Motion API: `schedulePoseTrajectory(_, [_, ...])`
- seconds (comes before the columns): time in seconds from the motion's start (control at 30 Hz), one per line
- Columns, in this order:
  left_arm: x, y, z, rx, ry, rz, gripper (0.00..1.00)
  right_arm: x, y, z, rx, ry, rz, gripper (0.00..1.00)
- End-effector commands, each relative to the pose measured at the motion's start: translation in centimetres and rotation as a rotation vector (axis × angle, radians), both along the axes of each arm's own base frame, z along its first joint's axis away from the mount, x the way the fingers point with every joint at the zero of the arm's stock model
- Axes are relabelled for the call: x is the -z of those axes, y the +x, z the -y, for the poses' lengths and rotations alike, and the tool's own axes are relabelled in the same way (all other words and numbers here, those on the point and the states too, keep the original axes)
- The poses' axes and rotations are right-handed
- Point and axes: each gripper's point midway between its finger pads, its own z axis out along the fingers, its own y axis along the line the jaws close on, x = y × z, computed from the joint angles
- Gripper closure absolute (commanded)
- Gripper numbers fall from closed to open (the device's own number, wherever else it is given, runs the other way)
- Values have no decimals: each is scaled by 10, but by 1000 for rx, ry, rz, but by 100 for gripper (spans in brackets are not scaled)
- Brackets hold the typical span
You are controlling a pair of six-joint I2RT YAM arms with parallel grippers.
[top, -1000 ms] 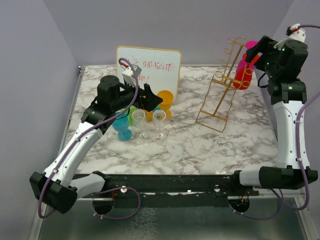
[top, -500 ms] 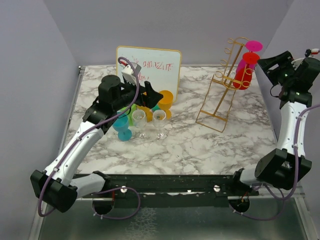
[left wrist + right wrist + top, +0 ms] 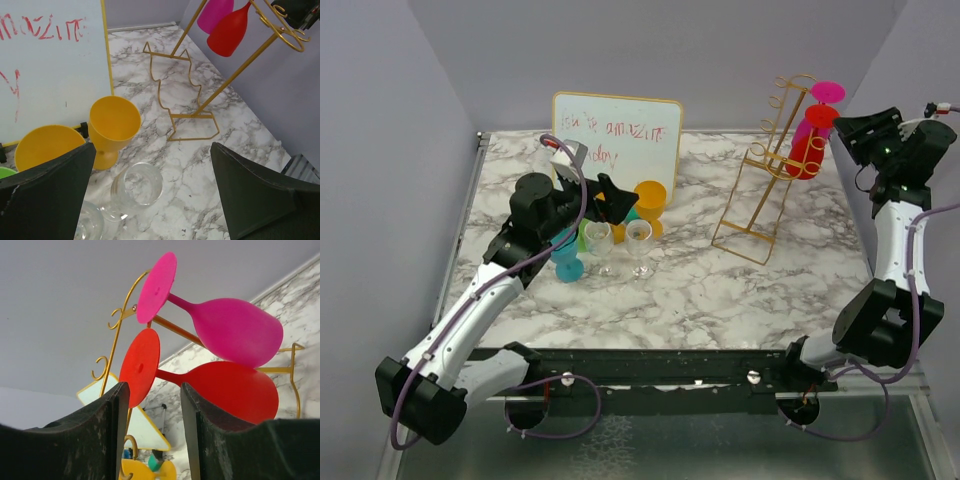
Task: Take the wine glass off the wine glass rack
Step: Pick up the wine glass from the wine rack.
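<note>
Two glasses hang on the wine glass rack (image 3: 765, 195), red wine glass (image 3: 225, 390) under pink wine glass (image 3: 232, 332); neither is off yet. Right gripper (image 3: 842, 128) has backed off from over the glasses' feet and now faces the red one; fingers narrowing, gripping nothing; depth unclear, probably no contact. Left gripper (image 3: 152, 165) spread wide, empty, over clear glasses (image 3: 142, 185).

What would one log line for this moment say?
right gripper: open, by foot of red plastic wine glass | left gripper: open, above clear glasses | gold wire rack: red glass and pink plastic wine glass both hanging
</note>
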Motion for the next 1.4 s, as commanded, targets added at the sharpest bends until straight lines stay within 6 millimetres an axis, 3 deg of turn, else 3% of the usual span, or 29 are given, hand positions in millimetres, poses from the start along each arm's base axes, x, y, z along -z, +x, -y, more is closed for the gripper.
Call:
schedulePoseTrajectory(0.0, [-19, 0, -9, -57, -63, 92, 1, -9, 3, -2, -19, 18, 67, 50])
schedulePoseTrajectory(0.37, [-17, 1, -11, -70, -37, 88, 1, 4, 16, -8, -87, 106, 15, 53])
schedulePoseTrajectory(0.73, [-13, 2, -12, -75, -29, 77, 1, -1, 20, -12, -121, 143, 40, 56])
schedulePoseTrajectory(0.93, [-16, 3, -11, -73, -35, 79, 1, -4, 20, -14, -133, 158, 44, 65])
schedulePoseTrajectory(1.37, [-14, 2, -9, -60, -32, 74, 1, -16, 13, -14, -105, 183, 49, 74])
